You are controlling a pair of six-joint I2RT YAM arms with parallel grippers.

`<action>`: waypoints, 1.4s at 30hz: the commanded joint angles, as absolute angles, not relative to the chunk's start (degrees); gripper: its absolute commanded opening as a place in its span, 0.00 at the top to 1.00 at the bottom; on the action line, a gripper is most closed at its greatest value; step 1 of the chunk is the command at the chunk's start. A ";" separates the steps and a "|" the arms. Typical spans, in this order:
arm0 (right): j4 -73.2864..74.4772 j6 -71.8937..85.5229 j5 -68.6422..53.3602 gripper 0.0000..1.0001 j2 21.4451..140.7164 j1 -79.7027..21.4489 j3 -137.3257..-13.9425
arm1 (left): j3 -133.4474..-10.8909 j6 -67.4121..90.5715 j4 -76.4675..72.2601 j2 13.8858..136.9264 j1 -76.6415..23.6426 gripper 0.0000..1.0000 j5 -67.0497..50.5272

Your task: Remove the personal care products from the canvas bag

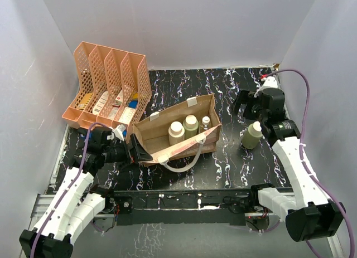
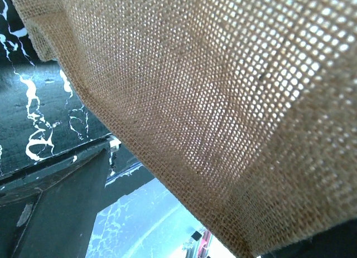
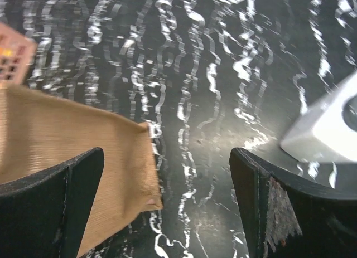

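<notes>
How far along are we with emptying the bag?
One olive-green bottle stands out on the table, right of the canvas bag. Nothing in hand: right hand open and empty, left hand at the bag's left end. Three bottles left inside.

Top cam overlooks table; wrist cams close on canvas bag.
</notes>
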State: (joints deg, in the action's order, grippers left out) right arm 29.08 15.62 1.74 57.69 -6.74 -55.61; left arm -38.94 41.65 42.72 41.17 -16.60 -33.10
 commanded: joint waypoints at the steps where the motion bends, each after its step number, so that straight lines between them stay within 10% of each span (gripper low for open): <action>1: 30.35 13.17 -12.23 0.02 57.34 -7.51 -63.53 | -36.45 41.83 42.55 39.92 -16.57 0.03 -36.30; 19: 32.01 19.14 2.82 0.06 71.42 -50.11 -76.30 | -34.34 40.73 44.00 38.51 -16.63 0.03 -34.71; 42: 31.09 28.63 1.89 0.13 63.53 -53.68 -48.81 | -31.03 39.83 43.16 40.29 -16.63 0.03 -35.17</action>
State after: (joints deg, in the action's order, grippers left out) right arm 30.44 26.55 1.08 63.81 -53.69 -51.70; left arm -32.12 41.06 40.71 39.22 -16.60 -35.66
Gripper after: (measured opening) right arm 0.874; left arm 0.968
